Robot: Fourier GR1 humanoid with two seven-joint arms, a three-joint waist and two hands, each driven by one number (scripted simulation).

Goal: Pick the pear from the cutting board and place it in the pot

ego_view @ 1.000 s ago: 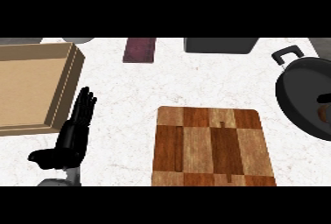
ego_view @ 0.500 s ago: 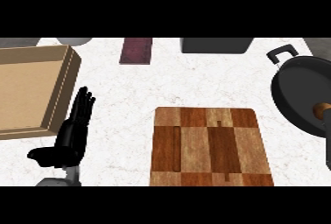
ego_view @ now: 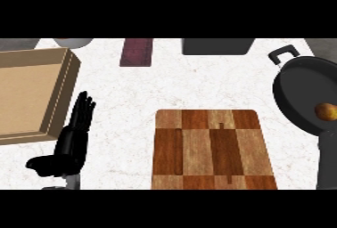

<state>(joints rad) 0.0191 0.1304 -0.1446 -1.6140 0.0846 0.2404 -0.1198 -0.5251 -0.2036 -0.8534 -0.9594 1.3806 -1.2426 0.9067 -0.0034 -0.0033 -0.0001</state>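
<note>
Head view is showing the pear (ego_view: 326, 111) sitting inside the pot (ego_view: 299, 95) at the right edge, well apart from the board (ego_view: 212, 149) lying bare on the white surface (ego_view: 197, 84). Left hand (ego_view: 66, 151) is resting at lower left beside the box (ego_view: 33, 95), fingers (ego_view: 82, 111) straight and holding nothing. Right hand is partly showing.

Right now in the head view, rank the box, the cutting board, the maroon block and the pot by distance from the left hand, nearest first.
1. Box, just beside the left hand, on its left.
2. Cutting board, to its right.
3. Maroon block, at the far edge.
4. Pot, at the far right, with the pear inside.
</note>
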